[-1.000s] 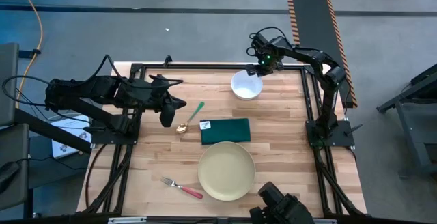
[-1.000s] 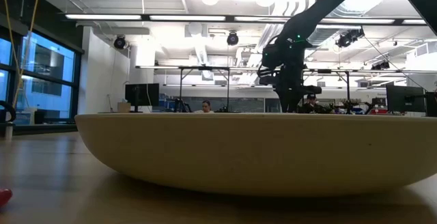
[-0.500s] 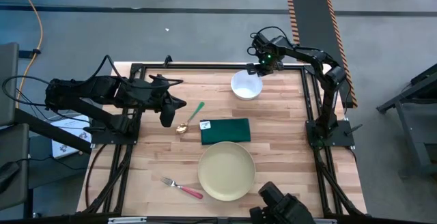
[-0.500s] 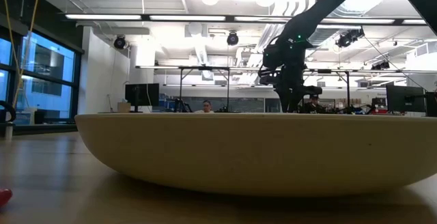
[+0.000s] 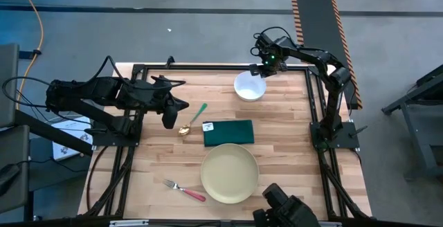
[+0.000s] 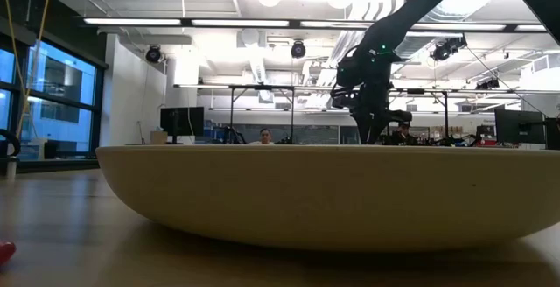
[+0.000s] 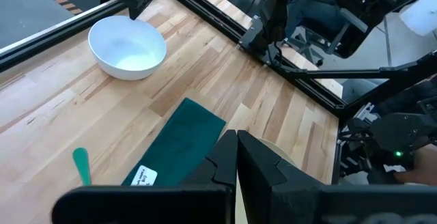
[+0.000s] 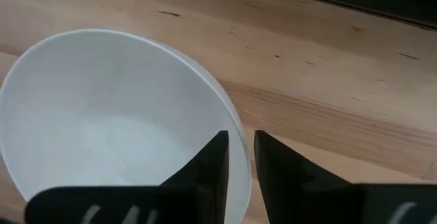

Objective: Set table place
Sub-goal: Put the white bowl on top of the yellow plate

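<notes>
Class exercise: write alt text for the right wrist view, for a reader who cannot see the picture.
The right arm's tool straddles the rim of a round white bowl, one dark finger inside the rim and the other outside. The bowl sits empty on a light butcher-block wooden table, whose planks run past it.

High view looks straight down on the light wooden surface (image 5: 284,144); low view sits level behind the pale yellow round plate (image 6: 332,191) — 2 wrist views close in, sharing the white bowl (image 7: 128,45).
</notes>
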{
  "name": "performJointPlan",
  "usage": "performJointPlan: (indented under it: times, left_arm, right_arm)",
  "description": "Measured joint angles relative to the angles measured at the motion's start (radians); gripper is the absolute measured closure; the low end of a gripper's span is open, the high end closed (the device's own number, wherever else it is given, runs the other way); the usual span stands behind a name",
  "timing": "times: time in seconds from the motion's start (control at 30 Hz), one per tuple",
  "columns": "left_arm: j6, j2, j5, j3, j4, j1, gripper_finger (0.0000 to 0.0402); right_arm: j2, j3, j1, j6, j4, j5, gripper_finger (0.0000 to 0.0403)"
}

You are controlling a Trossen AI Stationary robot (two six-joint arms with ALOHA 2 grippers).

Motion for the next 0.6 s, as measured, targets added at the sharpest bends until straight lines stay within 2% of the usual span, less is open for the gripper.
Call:
performJointPlan:
  times: [0.6]
  left_arm:
    - [0.000,0.000,0.002,0.000,0.000,0.000,0.0401]
  right_arm:
    - [0.041,0.000,0.007,0.004,0.000,-0.016,0.0340]
